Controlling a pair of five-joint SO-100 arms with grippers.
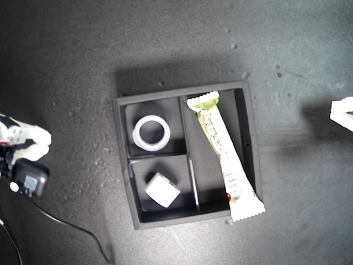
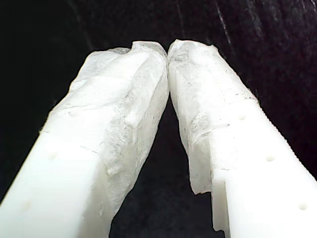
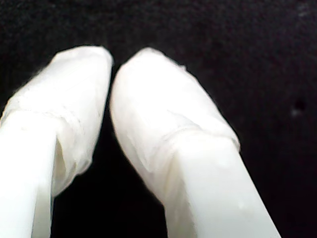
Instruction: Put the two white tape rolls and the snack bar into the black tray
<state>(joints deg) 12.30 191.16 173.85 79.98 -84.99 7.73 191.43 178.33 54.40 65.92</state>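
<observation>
The black tray [image 1: 124,165] holds everything: the wide tape roll [image 1: 151,132] and the thicker tape roll [image 1: 162,189] in the small compartments at the exterior view's left, the snack bar [image 1: 223,154] overhanging the long compartment's wall. My first gripper [image 2: 167,49] and my second gripper [image 3: 111,64] are closed, empty. The task is judged complete; at most the bar needs seating.

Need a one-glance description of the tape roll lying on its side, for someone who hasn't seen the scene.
Find the black tray in the middle of the exterior view, split into two small squares and one long slot holding the snack bar. The tipped roll sits in the lower small square. Unlike the flat ring above it, it is chunkier and shows its outer band.
</observation>
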